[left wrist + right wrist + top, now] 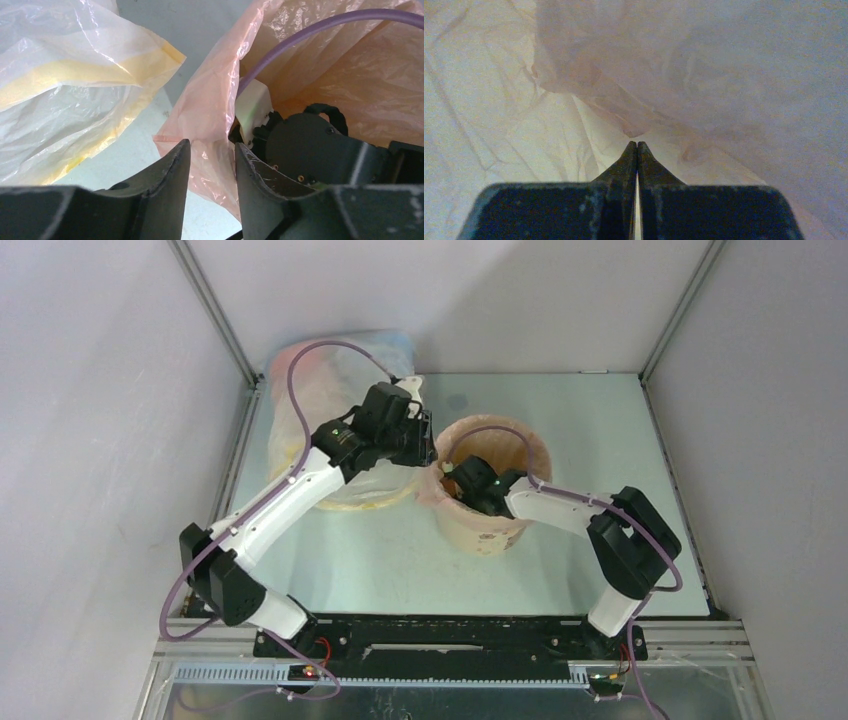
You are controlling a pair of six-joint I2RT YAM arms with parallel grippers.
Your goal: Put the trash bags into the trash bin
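Observation:
The trash bin (492, 536), a tan paper bucket, stands mid-table with a pale-pink trash bag (431, 491) lining its mouth and draped over its left rim. My left gripper (428, 437) hovers at that left rim. In the left wrist view my left gripper (212, 146) is open, its fingers astride the pink bag's (207, 102) hanging edge with gaps on both sides. My right gripper (462, 483) reaches down inside the bin. In the right wrist view my right gripper (637, 143) is shut, surrounded by the bag's crinkled film (724, 75), with nothing seen between its fingers.
A big clear whitish sack with a yellow hem (335, 390) lies at the back left, close beside the left arm and seen again in the left wrist view (75, 90). The right arm's purple cable (320, 30) arcs over the bin's mouth. Metal frame posts stand at the back corners.

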